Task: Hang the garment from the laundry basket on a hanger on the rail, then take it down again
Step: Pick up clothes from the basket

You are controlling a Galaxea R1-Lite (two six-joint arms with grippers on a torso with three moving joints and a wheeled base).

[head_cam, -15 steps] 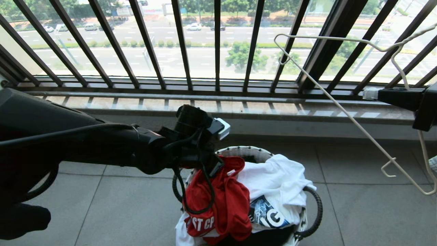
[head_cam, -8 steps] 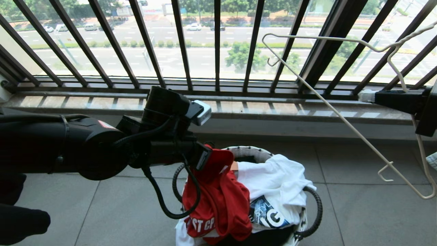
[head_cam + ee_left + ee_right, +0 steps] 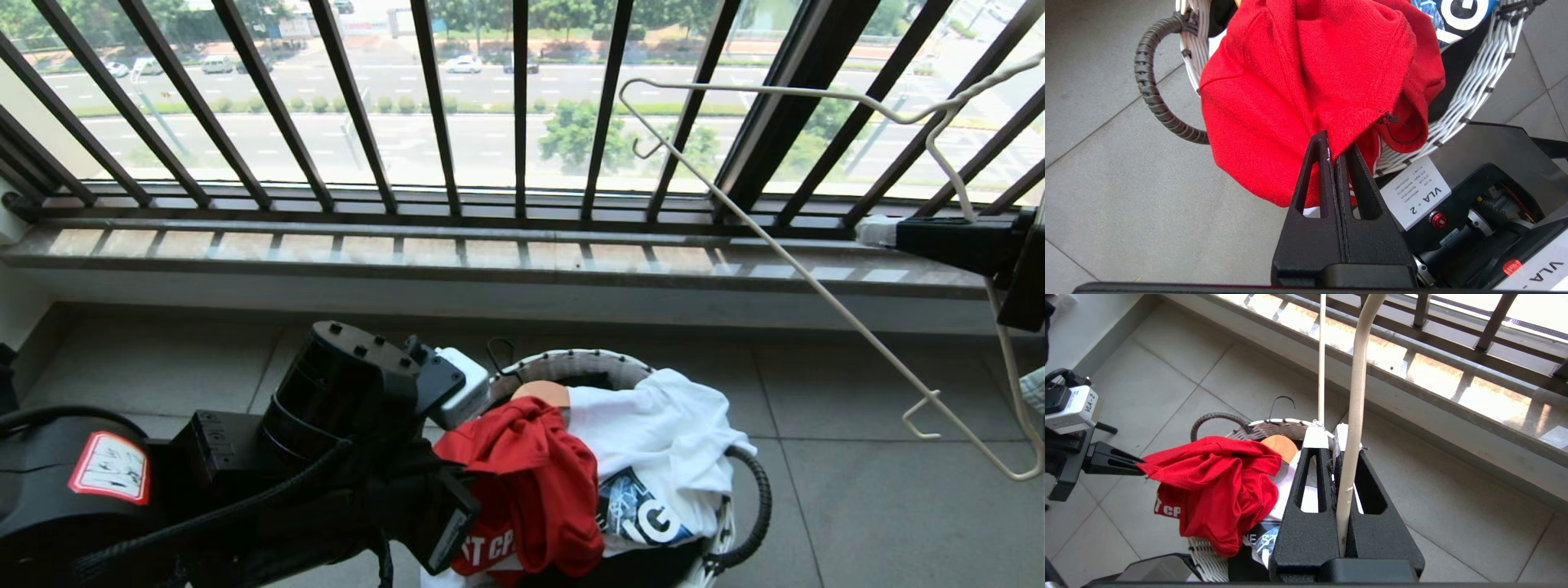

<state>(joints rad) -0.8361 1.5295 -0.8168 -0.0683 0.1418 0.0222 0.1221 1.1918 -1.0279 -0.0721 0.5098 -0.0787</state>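
Grey floor tiles point(image 3: 882, 498) run to a black barred window railing point(image 3: 522, 106). On them sits the laundry basket point(image 3: 739, 490); over its rim the left gripper point(image 3: 1337, 157) pinches the garment point(image 3: 531, 482), lettered "ST CP". Right of the basket, the right gripper point(image 3: 1336, 457) clamps the hanger point(image 3: 816, 286). Labels read "VLA - 2".

a home balcony: tiled floor point(image 3: 857, 506), barred window railing point(image 3: 351, 106), street below.

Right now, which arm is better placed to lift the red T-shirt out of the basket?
The left. Its tool is already shut on a fold of the red T-shirt at the basket, while the right tool is busy holding the cream hanger.
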